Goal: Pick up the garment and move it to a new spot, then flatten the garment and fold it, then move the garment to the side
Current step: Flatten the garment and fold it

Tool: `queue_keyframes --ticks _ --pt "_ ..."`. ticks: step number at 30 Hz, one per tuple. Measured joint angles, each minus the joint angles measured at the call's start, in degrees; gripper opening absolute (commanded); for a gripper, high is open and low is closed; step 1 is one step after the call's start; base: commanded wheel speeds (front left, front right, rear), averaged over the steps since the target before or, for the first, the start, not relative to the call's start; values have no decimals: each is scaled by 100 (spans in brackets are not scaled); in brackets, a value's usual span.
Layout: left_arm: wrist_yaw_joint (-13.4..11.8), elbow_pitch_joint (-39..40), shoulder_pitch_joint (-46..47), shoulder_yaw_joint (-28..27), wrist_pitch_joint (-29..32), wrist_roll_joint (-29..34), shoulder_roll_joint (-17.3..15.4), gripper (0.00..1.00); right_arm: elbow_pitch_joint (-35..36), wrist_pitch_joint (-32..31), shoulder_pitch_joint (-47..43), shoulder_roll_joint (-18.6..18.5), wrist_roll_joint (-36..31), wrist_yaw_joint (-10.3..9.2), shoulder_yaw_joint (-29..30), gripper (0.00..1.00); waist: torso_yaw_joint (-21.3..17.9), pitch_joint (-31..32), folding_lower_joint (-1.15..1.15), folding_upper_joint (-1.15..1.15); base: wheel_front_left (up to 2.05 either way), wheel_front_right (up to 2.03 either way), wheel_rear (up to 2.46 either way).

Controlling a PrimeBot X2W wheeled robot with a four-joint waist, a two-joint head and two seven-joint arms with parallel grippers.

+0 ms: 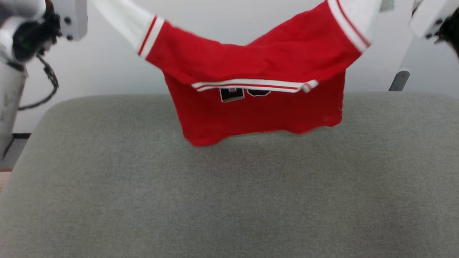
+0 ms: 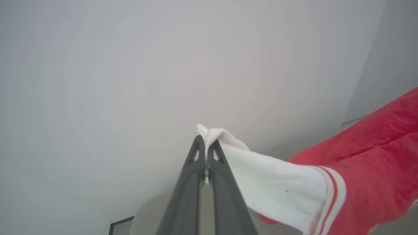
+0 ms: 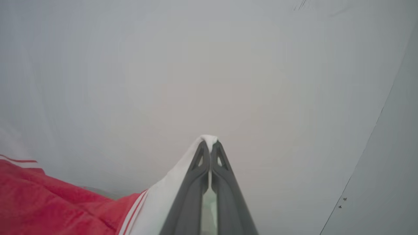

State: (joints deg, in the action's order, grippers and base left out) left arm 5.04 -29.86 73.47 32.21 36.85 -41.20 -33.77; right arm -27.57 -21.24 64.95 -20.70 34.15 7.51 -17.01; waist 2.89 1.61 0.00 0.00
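The garment (image 1: 258, 93), a bright red T-shirt with white sleeve ends and striped trim, hangs stretched in the air between both arms, its lower hem just above the far part of the grey padded surface (image 1: 229, 200). My left gripper (image 2: 205, 142) is shut on the white end of one sleeve (image 2: 271, 182), cloth poking out past the tips. My right gripper (image 3: 209, 143) is shut on the white end of the other sleeve (image 3: 163, 202). In the head view both sleeves run up out of the top edge, and the neckline trim (image 1: 254, 85) sags in the middle.
A pale wall (image 1: 107, 61) stands behind the padded surface. My left arm's wrist and cable (image 1: 32, 43) show at the upper left of the head view, my right wrist (image 1: 434, 21) at the upper right. A grey bracket (image 1: 398, 80) sits behind the surface's right far edge.
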Motion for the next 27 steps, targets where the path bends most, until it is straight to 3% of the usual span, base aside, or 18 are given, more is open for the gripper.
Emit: queue_keyframes --ticks 9,17,22,27 --pt "79 -369 627 58 -211 97 154 0 -714 381 801 -33 154 0 -396 0 10 -106 0 0 0 0 0" --pt "136 -430 1154 62 -493 163 248 0 -960 723 1534 -175 136 1 -498 0 26 -731 0 0 0 0 0" --pt "129 -615 1707 56 -965 391 393 0 -1199 1506 2185 -265 -400 1 -503 0 35 -1366 0 0 0 0 0" --pt "-21 -985 2464 -16 -2025 733 739 0 -1689 2729 2946 -223 -1189 1 -367 0 62 -2108 0 0 0 0 0"
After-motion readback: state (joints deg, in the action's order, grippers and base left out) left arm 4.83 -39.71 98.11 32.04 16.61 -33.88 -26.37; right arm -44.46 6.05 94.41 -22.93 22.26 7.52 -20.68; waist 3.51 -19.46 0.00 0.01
